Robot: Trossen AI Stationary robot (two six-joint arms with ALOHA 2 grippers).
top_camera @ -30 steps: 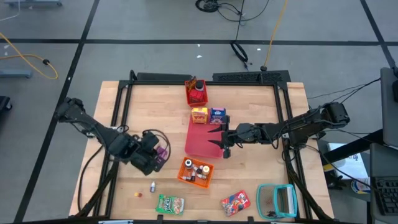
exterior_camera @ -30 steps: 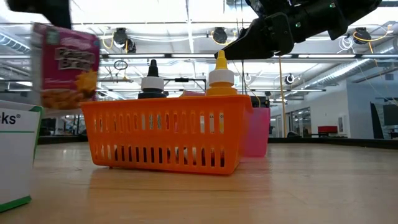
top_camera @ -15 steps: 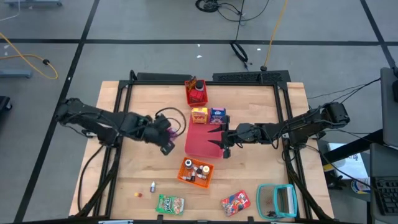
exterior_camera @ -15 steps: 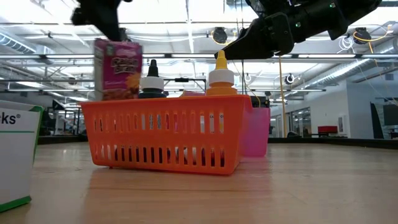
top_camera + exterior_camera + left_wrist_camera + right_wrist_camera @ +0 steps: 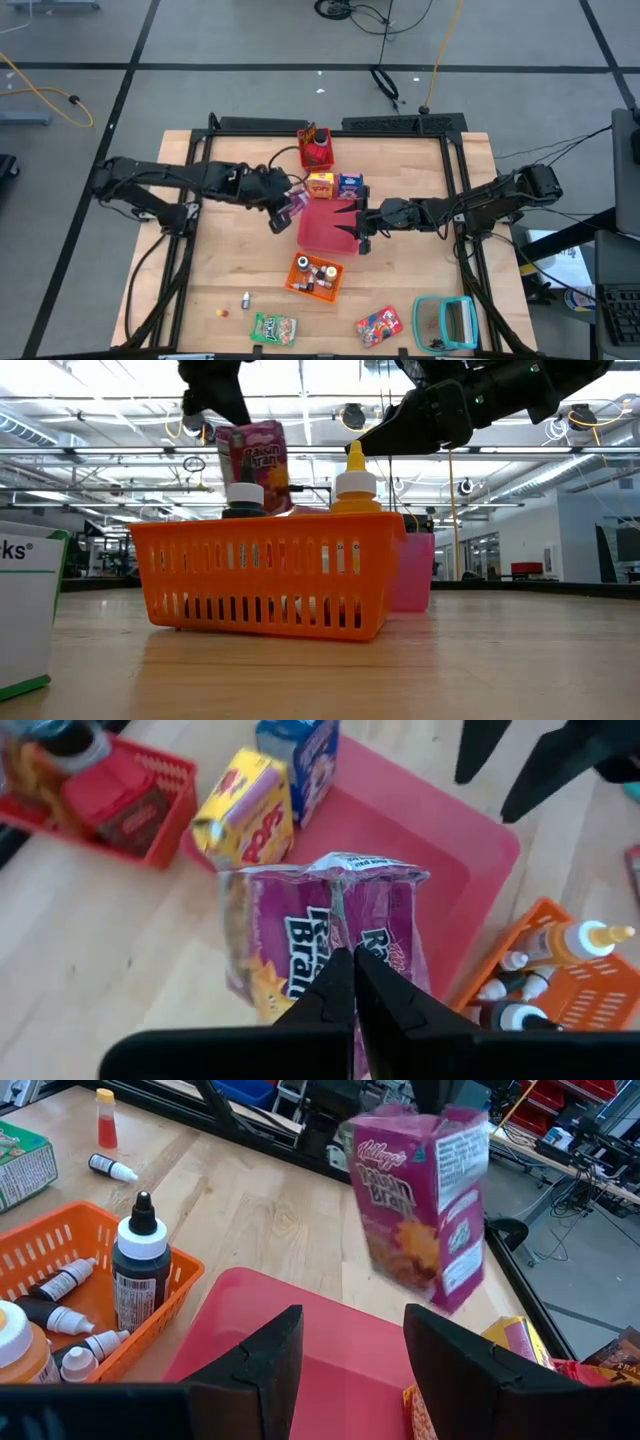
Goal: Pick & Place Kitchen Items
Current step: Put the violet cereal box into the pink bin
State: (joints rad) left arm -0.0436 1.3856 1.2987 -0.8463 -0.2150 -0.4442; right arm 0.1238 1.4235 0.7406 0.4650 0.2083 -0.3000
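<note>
While the left end effector (image 5: 284, 209) pinches the pink-purple cereal carton (image 5: 297, 203) above the desk (image 5: 220, 270), the carton hangs just off the nine o'clock edge of the red bin (image 5: 318, 235), so the drop spot lies toward three o'clock from it. Seen from the left wrist, its long axis runs roughly along the fingers and it looks tilted. Yellow carton (image 5: 321, 185) and blue carton (image 5: 349, 185) stand at the bin's twelve o'clock edge. Further right, the right end effector (image 5: 358, 222) hovers with fingers spread at the bin's three o'clock side, empty; the left arm is plainly the one placed to deliver.
</note>
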